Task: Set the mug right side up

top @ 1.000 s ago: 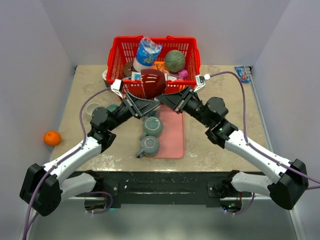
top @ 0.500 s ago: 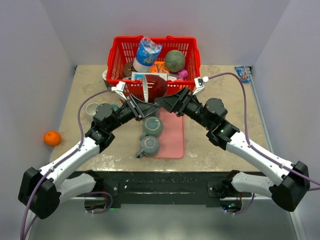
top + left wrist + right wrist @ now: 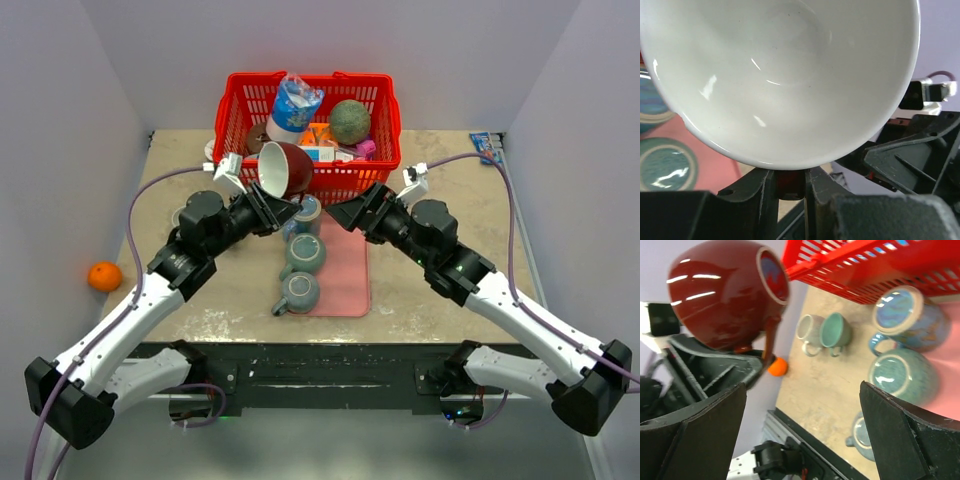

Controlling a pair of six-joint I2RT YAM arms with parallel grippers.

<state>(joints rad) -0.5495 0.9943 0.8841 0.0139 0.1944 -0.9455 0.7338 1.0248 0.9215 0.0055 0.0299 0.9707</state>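
Above worktop [image 3: 440,200], mug [image 3: 292,168]: aloft before basket [image 3: 385,125], mouth now turned sideways
Left gripper [image 3: 270,207]: clamped on mug handle
Right gripper [image 3: 342,212]: jaws spread, empty, now drawn back off mug

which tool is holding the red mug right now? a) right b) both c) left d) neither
C: the left tool is shut on the handle of the red mug, while the right tool is open and apart from it.

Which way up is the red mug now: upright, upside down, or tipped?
Tipped on its side. The red mug shows its white inside sideways, its handle clamped in the left pincer.
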